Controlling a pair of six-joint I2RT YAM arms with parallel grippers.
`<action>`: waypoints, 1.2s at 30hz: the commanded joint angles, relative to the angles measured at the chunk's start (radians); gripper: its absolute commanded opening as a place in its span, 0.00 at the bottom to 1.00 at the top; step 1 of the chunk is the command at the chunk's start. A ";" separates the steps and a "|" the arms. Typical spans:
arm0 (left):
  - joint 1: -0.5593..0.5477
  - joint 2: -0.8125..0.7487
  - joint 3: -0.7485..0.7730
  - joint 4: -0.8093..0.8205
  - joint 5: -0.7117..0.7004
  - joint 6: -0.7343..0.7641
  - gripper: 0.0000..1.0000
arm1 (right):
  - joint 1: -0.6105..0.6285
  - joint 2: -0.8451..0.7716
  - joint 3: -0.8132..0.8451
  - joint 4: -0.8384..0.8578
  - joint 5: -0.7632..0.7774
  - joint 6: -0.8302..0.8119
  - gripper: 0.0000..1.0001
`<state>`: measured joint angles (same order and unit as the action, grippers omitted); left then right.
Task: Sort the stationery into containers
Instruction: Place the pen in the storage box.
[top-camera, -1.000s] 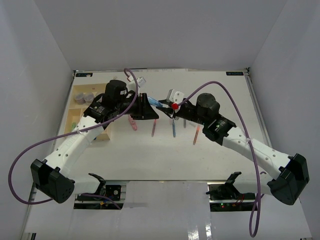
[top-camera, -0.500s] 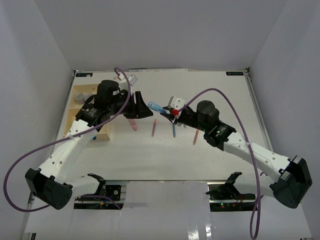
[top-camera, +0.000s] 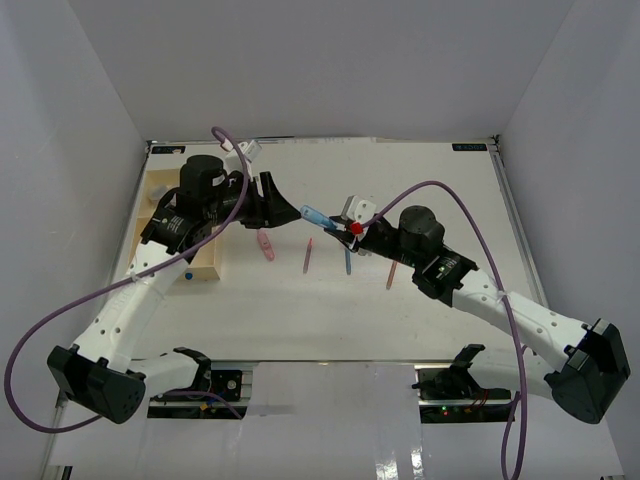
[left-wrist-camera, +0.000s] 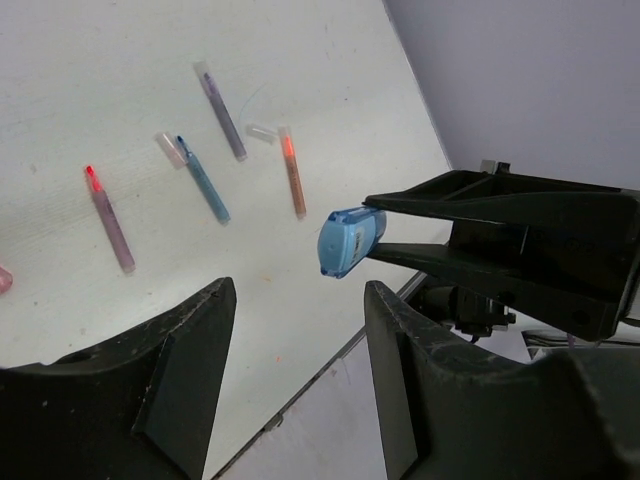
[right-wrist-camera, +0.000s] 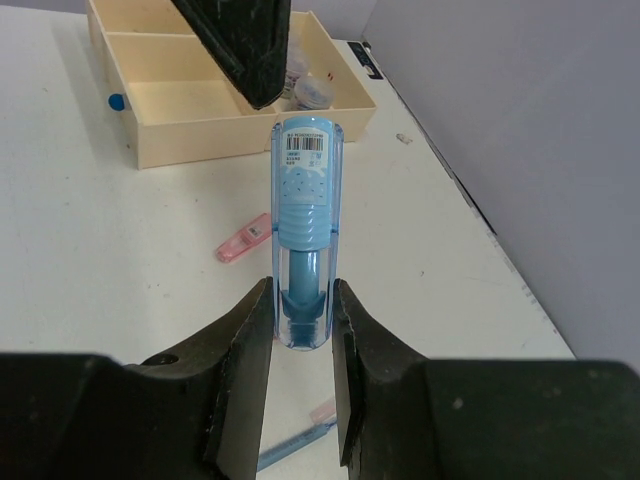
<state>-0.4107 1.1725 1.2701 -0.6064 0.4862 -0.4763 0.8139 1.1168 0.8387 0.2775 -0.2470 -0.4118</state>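
The right claw (right-wrist-camera: 302, 320) is clamped on the lower end of a stubby light-blue marker (right-wrist-camera: 305, 200), both fingers pressed against its clear barrel, and holds it above the counter (top-camera: 300, 310). From that grip the marker's long axis runs straight out ahead of the claw, its free barcode-labelled end leading. In the top view this line goes up and to the left, directly at the left claw (left-wrist-camera: 298, 300). The left claw has nothing in it and its fingers are spread wider than the marker. From its own wrist view the marker's end faces it nearly head-on, lying a little beyond the fingertips and nearer the right-hand finger than the middle of the gap. The marker is therefore not yet between the fingers. This looks like a mid-air handover, so the left claw would need to advance along the marker's axis and shift slightly to centre it. The cream tray (right-wrist-camera: 230, 140) sits behind the left claw on the left arm's side, making that arm the nearer one for the drop. Other pens lie loose on the counter below.
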 joint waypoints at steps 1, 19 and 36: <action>0.007 0.004 0.023 0.074 0.061 -0.025 0.65 | 0.007 -0.020 -0.007 0.055 -0.009 0.014 0.08; 0.007 0.056 0.028 0.160 0.152 -0.056 0.53 | 0.007 0.006 0.013 0.063 -0.040 0.028 0.08; 0.007 0.064 -0.005 0.171 0.170 -0.050 0.44 | 0.007 0.021 0.023 0.074 -0.046 0.037 0.08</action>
<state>-0.4076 1.2404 1.2701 -0.4610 0.6342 -0.5320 0.8139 1.1362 0.8349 0.2924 -0.2844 -0.3897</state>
